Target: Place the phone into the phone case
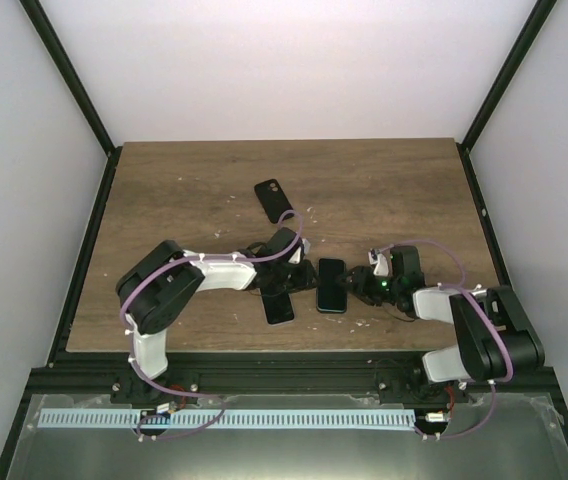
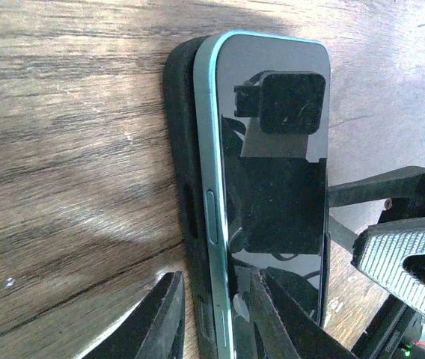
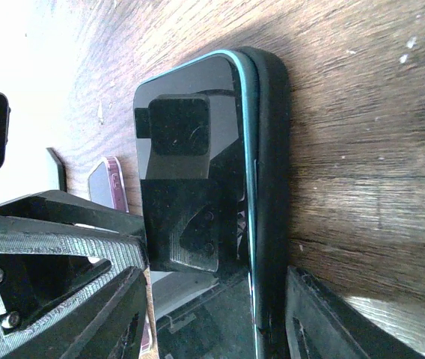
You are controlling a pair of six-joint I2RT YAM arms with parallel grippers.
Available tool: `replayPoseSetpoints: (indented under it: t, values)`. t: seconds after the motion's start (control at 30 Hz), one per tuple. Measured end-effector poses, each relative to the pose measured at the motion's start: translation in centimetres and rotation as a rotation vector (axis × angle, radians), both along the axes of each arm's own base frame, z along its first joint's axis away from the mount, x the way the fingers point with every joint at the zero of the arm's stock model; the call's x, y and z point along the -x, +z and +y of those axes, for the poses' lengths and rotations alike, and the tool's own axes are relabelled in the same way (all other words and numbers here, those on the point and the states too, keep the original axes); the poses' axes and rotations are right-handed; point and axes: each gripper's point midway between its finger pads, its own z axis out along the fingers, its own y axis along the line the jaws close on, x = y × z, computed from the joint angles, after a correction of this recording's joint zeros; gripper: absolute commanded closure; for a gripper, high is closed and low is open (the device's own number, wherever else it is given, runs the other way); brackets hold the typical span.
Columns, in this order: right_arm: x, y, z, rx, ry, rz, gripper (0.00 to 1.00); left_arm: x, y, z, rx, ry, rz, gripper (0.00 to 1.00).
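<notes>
— Where is the phone (image 2: 272, 187)?

— Screen up on the table (image 2: 63, 149), right in front of both claws and between them. It rests on a black cover (image 2: 176, 134), which sticks out along one long side. The phone's teal edge stands a little above it.

— And the left gripper (image 2: 212, 280)?

— Released. Its fingers (image 2: 164, 318) stand apart, one just outside the cover's edge, the other over the glass. That long side runs out ahead between them, and nothing is pinched.

— The right gripper (image 3: 214, 288)?

— Also loose, its jaws spread wider than phone and cover together. The phone's near end lies between its fingers. The finger on the cover's side is just beside the cover; whether it touches I cannot tell.

— Anything else near?

— A dark slab (image 1: 278, 305) under the left claw's wrist, and a black slab with a camera cutout (image 1: 273, 200) well beyond both claws.
</notes>
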Motion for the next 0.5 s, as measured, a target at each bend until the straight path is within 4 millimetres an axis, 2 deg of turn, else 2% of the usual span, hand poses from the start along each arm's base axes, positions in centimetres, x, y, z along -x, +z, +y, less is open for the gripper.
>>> replayPoseSetpoints:
  t: [0.27,0.5]
  values:
    - [0.35,0.18,0.35,-0.044,-0.001,0.010,0.49,0.37,-0.17,-0.04,0.016,-0.021,-0.002,0.91]
    - [0.37,0.20,0.51,-0.074,-0.010,0.024,0.57,0.29,-0.06,0.06,0.035,-0.026,0.000,0.96]
